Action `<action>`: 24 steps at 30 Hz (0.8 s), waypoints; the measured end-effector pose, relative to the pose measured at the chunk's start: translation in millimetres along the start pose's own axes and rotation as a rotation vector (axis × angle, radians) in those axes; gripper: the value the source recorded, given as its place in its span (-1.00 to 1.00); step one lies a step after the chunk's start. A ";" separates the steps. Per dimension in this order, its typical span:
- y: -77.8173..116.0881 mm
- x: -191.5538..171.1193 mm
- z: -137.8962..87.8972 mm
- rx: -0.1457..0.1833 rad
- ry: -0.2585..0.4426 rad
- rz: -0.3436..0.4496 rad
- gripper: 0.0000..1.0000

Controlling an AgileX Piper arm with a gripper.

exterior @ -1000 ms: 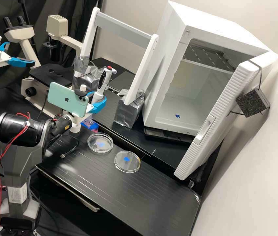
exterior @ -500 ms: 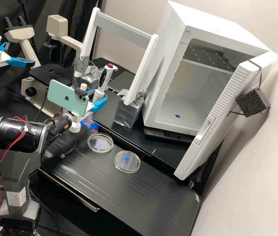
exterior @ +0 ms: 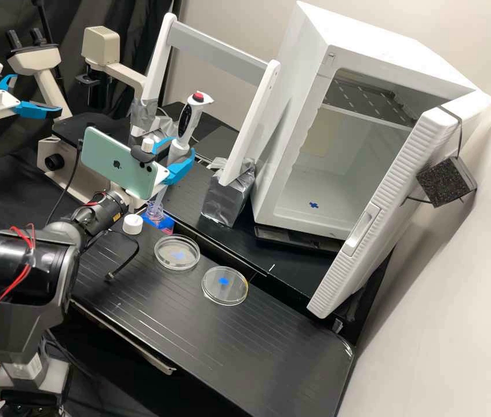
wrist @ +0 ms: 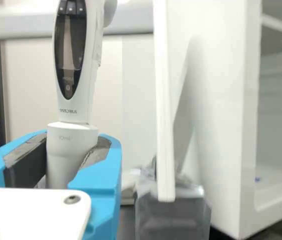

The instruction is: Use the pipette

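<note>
White pipette snug between blue fingers of the hand

The pincer has risen, carrying the pipette higher.

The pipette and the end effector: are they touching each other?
Touching. The wrist view shows the pipette clamped in the end effector, with dark pads against both sides.

The pipette looks like smooth plastic, the petri dishes clear, glossy plastic. The black counter has a soft sheen; silver tape is crinkled and shiny, the black block rough.
</note>
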 end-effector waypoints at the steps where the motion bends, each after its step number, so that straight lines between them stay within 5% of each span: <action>1: 5.4 -1.4 -3.0 0.011 0.011 0.015 -1.00; 12: 63.8 -19.3 -31.2 0.120 0.127 0.099 -1.00; 16: 77.1 -23.4 -28.1 0.105 0.155 0.063 -1.00; 21: 90.7 -35.1 -10.9 0.012 0.179 0.023 -1.00; 24: 98.5 -43.0 2.2 -0.013 0.166 0.021 -1.00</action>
